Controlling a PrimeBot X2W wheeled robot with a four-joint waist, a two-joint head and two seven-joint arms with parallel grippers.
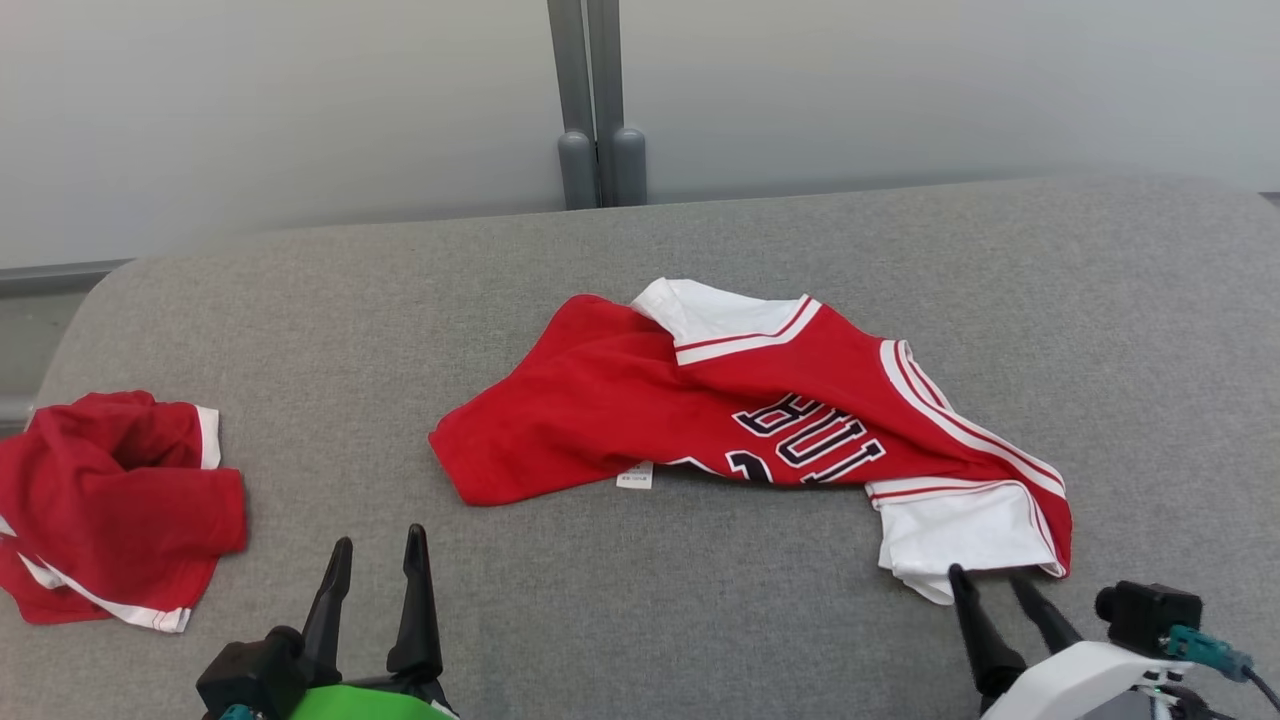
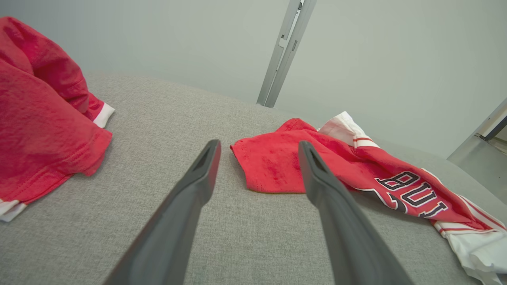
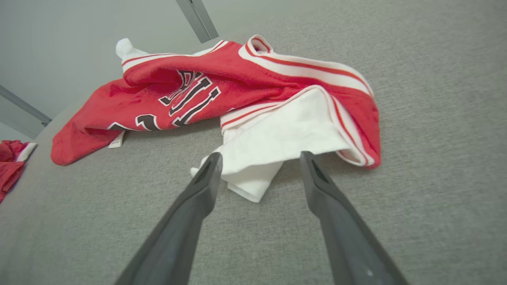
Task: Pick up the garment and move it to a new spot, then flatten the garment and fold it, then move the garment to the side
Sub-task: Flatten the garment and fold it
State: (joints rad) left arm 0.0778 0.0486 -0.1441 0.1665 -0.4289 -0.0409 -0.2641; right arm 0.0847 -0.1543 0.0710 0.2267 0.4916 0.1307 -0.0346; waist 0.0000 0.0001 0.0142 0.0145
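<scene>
The red jersey point(image 1: 760, 410) lay rumpled in the middle of the grey cushion point(image 1: 700, 600). The right gripper point(image 1: 985, 576) stood wide apart at the jersey's white sleeve point(image 1: 950, 530), clasping nothing. The left gripper point(image 1: 379, 538) stood spread and empty, between the jersey and a second red garment point(image 1: 110, 490).

The garment point(image 1: 640, 400) was soft red cloth, matt and a little fuzzy. Its sleeves were smooth white cloth. A second red garment point(image 1: 110, 490) at the left edge of the tabletop point(image 1: 700, 620) was the same soft matt cloth. The tabletop was covered in rough gray woven cloth. The fingers point(image 1: 415, 610) of the left hand point(image 1: 379, 534) looked like dark matt plastic. The right arm's shell point(image 1: 1070, 680) was shiny white plastic. The post point(image 1: 595, 100) behind looked like smooth gray metal.
</scene>
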